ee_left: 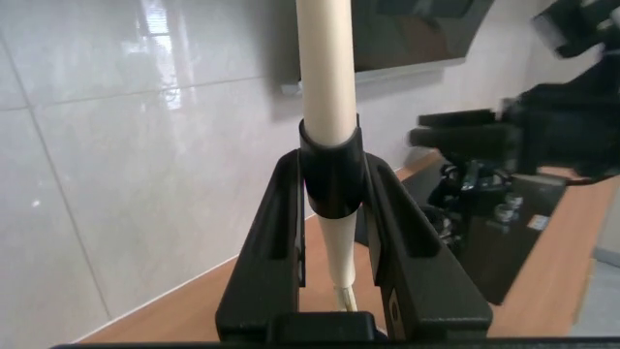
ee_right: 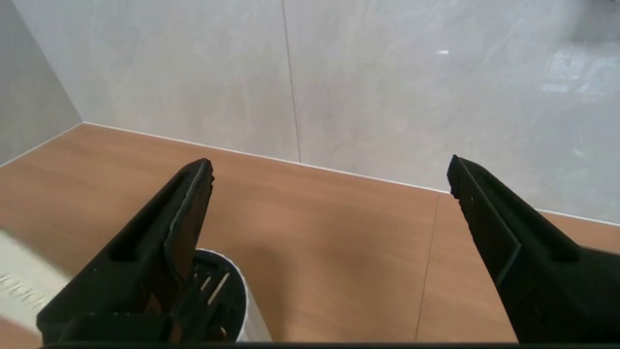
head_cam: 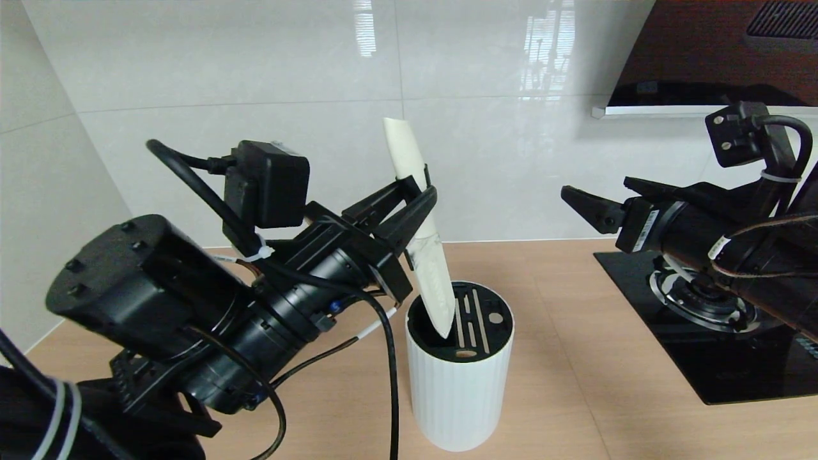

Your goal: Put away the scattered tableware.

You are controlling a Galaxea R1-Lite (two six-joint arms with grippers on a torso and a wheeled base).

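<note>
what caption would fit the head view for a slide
Left gripper holds a cream-handled white-bladed knife, tip down at the black top of a white ribbed cylindrical holder; right gripper open nearby.

A light wood-grain countertop (head_cam: 575, 358) stretched from the left corner to the right edge, meeting a glossy pale tiled wall (head_cam: 255, 76) along its back. A white ribbed cylindrical knife holder (head_cam: 457, 396) with a black slotted top stood upright on it near the front, about midway across. To the robot's right, well apart from the holder, a flat black glass hob (head_cam: 735, 370) lay on the wood and carried a round metal gas burner (head_cam: 700, 297) near its back corner. Between holder and hob a thin seam ran front to back across the wood
</note>
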